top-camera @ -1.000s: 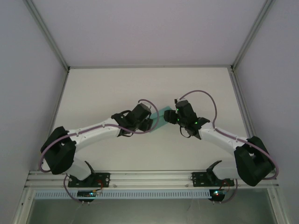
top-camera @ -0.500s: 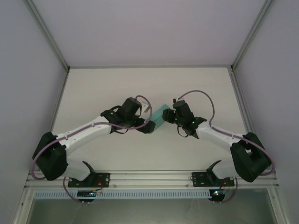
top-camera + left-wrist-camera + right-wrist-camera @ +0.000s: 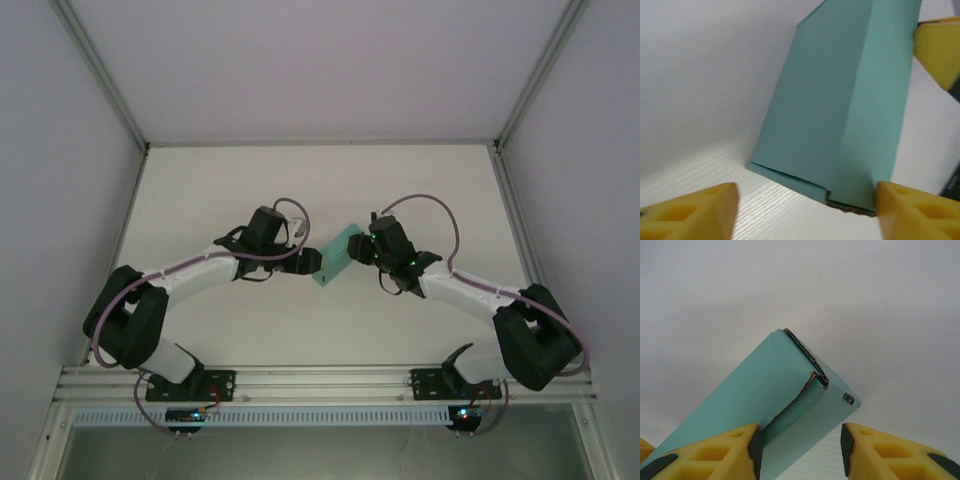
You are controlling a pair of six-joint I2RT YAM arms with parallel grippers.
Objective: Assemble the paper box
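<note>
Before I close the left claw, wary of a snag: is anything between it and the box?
Nothing visible does. The box has one end between the left claw's open fingers, close to one, with bare table beside the other.

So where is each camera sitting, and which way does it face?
Top external: above and behind the robot, looking down at the table; left gripper and right gripper flank the paper box.
Left wrist: on that wrist, facing the box's flat side; its own yellow fingers below.
Right wrist: facing the box's end; own fingers below.
Both wrist views share the box.
</note>
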